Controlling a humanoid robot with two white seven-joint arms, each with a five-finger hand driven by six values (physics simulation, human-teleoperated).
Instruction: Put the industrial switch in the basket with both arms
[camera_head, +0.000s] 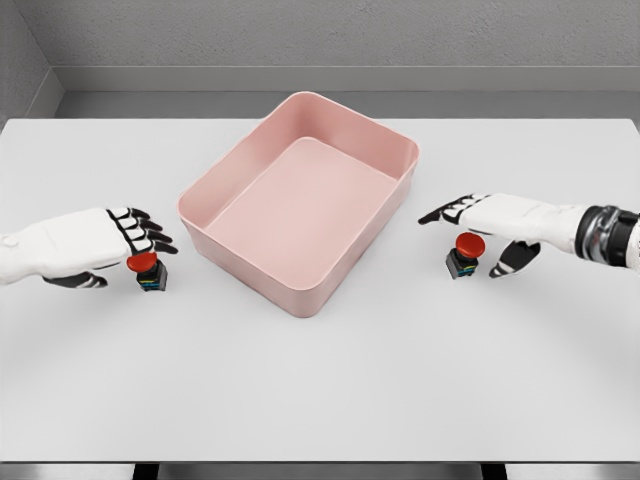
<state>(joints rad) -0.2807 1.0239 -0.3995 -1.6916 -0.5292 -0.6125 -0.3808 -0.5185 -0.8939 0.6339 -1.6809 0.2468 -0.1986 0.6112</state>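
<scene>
Reaching w/ both: left hand (128, 238) fingers spread over left switch (148, 271), right hand (478, 212) spread over right switch (465, 254). Neither gripped yet. Basket (240, 262) sits between us, mid-surface.

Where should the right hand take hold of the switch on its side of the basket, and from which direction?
Probably the dark square body under the red mushroom cap of the right switch, pinched from its sides with the hand coming from above. It stands upright on the table, and the rounded cap gives a poorer hold. The right hand hovers over it, fingers open; the pink basket lies to its left.
</scene>
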